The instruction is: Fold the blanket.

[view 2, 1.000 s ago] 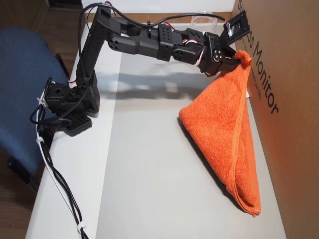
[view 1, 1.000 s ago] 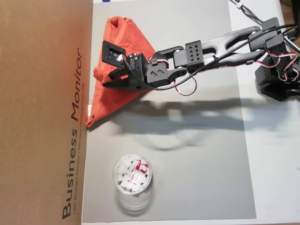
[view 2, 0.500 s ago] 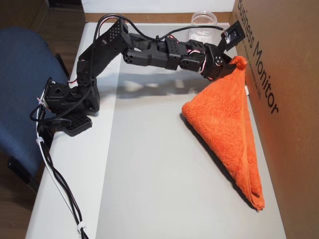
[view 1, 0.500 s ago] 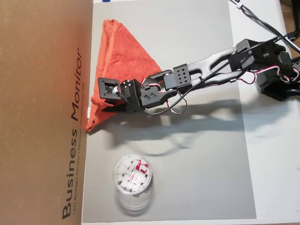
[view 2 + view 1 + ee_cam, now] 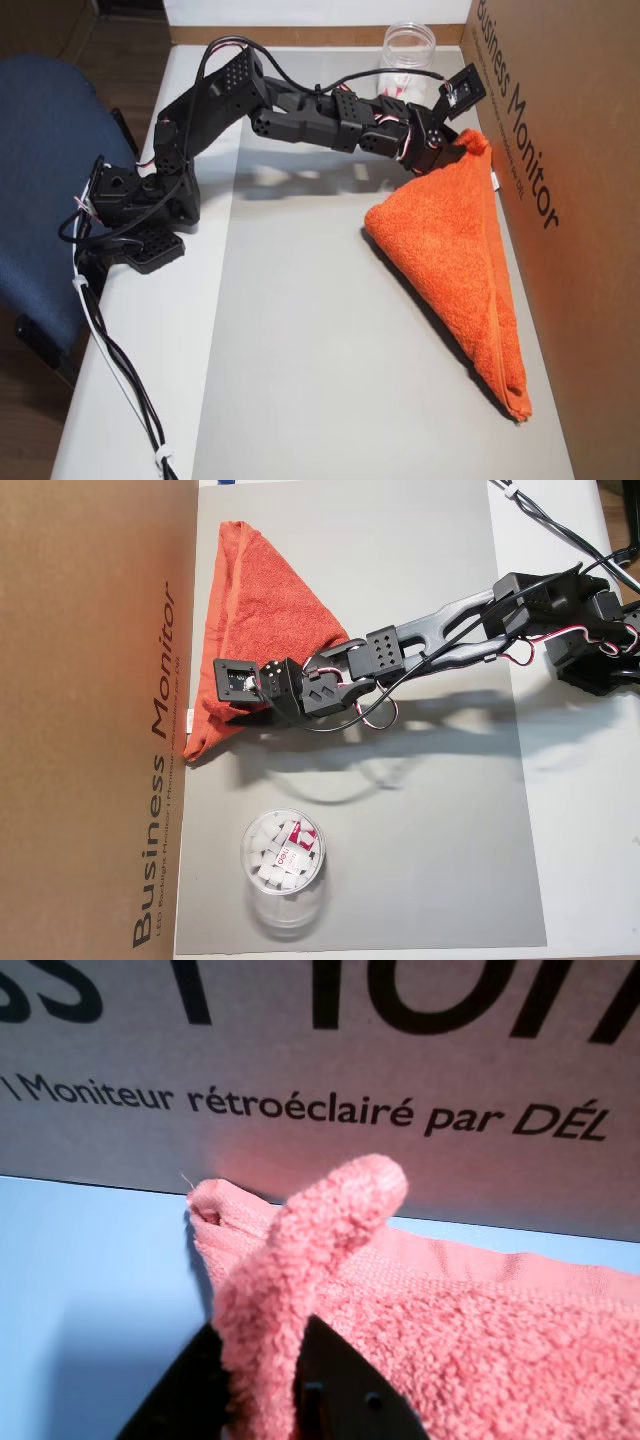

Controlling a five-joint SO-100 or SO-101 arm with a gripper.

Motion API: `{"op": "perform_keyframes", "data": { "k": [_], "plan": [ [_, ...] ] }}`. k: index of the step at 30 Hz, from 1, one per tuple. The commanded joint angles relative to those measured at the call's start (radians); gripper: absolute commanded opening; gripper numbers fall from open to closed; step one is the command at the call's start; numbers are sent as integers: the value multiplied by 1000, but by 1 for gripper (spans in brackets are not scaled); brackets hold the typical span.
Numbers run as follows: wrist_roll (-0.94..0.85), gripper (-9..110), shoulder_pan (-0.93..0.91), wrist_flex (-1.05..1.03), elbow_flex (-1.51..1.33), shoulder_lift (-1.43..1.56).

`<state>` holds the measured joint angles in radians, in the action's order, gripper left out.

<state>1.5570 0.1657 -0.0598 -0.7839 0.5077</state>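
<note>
The blanket (image 5: 265, 600) is an orange-red terry towel lying folded into a triangle on the grey mat (image 5: 420, 830), its long edge against the cardboard box. It also shows in the other overhead view (image 5: 450, 250). My gripper (image 5: 222, 712) is at the blanket's corner nearest the cup, by the box. In the wrist view the black jaws of my gripper (image 5: 265, 1355) are shut on a pinched-up fold of the blanket (image 5: 480, 1340), which sticks up between them. In an overhead view my gripper (image 5: 462, 142) sits right over that corner.
A large cardboard box (image 5: 90, 720) printed "Business Monitor" borders the mat beside the blanket. A clear cup (image 5: 283, 865) holding white pieces stands on the mat near my gripper; it also shows in the other overhead view (image 5: 408, 45). The arm's base (image 5: 135, 200) and cables are on the opposite side.
</note>
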Motion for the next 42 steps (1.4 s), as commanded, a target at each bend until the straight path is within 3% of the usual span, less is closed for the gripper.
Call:
{"op": "perform_keyframes", "data": {
  "k": [1,13,42],
  "plan": [
    [0,0,9,15,46,2],
    [14,20,9,86,44,-26],
    [144,20,87,308,109,37]
  ]
}}
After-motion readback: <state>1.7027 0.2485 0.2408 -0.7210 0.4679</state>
